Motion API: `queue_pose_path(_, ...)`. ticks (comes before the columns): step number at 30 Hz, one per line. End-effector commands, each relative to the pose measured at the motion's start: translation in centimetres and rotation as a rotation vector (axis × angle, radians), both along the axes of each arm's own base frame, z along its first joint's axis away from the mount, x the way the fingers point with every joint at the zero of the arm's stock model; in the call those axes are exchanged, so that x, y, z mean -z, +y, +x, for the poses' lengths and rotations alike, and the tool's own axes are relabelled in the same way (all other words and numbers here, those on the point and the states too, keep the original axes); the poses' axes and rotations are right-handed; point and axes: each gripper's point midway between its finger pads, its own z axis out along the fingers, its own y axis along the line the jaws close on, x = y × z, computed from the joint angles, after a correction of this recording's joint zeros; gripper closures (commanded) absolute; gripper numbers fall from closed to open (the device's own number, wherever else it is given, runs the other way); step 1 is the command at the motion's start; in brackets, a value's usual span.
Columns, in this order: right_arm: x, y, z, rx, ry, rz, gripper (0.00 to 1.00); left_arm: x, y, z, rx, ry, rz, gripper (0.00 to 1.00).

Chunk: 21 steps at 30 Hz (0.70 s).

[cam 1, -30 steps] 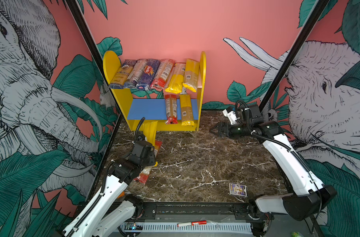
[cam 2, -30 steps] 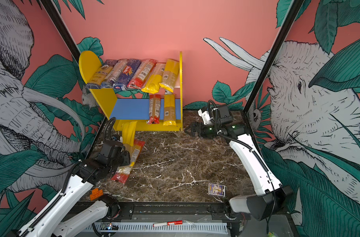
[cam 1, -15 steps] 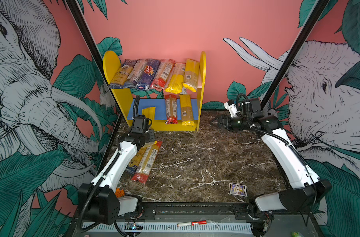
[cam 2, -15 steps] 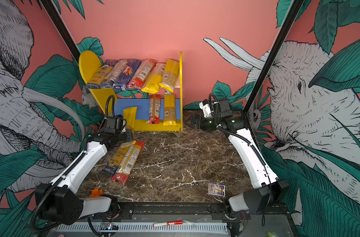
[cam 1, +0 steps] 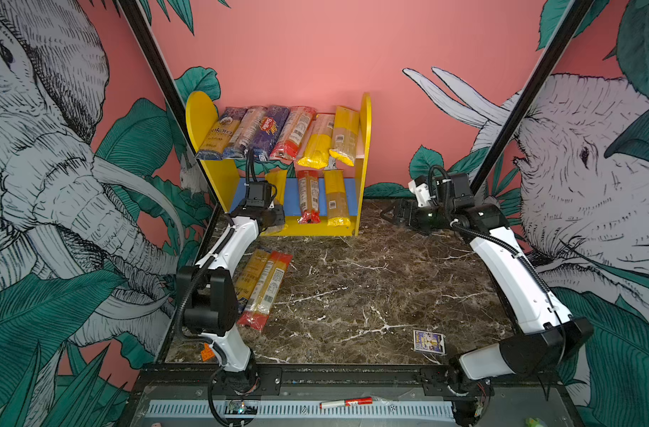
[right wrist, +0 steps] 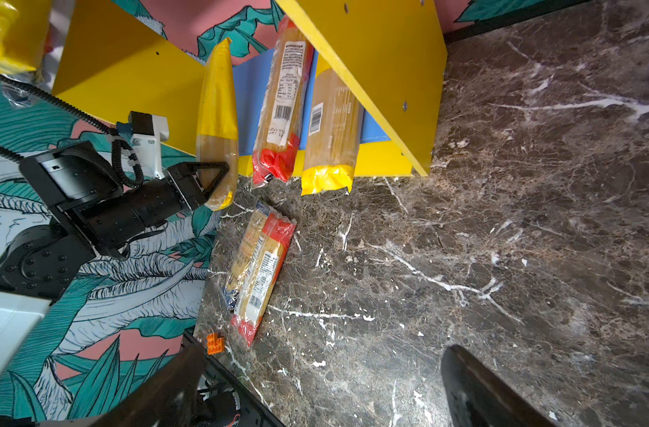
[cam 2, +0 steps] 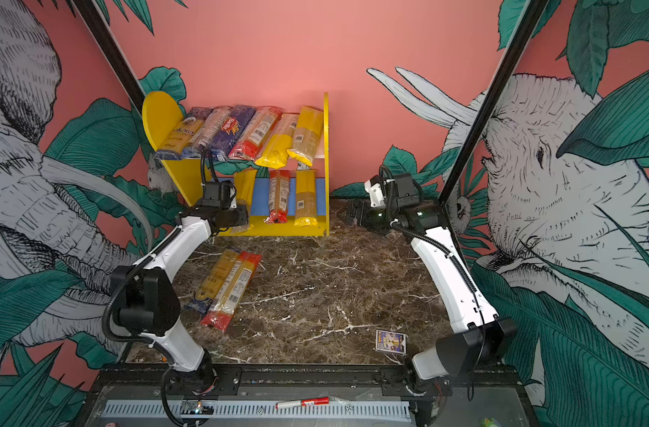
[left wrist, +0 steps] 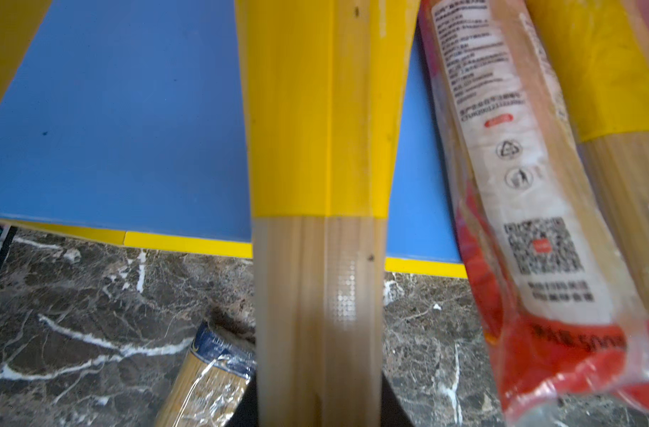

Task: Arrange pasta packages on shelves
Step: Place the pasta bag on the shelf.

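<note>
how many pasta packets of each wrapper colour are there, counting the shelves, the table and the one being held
yellow packets: 4, one of them in the left gripper
red-ended packets: 3
dark blue or blue-ended packets: 4
total: 11

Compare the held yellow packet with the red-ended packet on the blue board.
The yellow packet is held by the left gripper; the red-ended packet lies free on the blue board. The yellow packet looks plain; the red-ended packet bears a printed label. Both are long and narrow.
</note>
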Motion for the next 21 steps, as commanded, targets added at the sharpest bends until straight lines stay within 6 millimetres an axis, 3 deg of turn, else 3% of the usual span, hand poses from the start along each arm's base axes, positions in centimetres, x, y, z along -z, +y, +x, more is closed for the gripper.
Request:
queue_pose_path(1,-1.1,-0.5,0.8,0.038,-0.028,-0.004,0.01,-7.0,-0.4,3.9,0.014,-0.231,-0.032,1.0)
queue_pose_path(8,-1.2,-1.4,0.8,0.075,-0.024,-0.03,0.01,-6.0,-1.6,6.6,0.036,-0.206,-0.081,1.0)
queue_pose_path(13,-1.1,-2.2,0.4,0.1,-0.019,-0.045,0.01,-4.9,-2.4,6.5,0.056,-0.17,-0.12,1.0)
queue_pose_path(21,-0.5,-2.5,0.5,0.103,-0.001,-0.038,0.01,-3.3,-3.7,6.5,0.084,-0.134,-0.197,0.78)
